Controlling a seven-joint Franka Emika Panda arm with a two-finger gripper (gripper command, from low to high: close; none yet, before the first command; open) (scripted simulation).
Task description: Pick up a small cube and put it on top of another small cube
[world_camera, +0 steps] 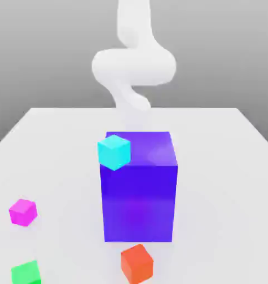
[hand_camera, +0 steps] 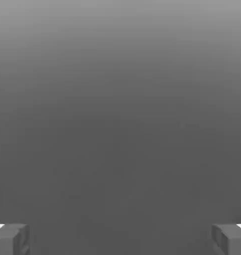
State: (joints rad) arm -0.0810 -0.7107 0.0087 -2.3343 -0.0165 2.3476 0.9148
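The hand is spread wide, holding nothing. The small magenta cube sits on the white surface near its exterior-view-left edge, apart from the big blue-purple block bearing a cyan cube.

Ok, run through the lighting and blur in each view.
Exterior view: soft, even light; the arm is a blurred white shape, the big blue-purple block has a pale sheen on top, and the magenta-pink cube casts almost no shadow. Hand view: a plain grey gradient behind the open gripper.
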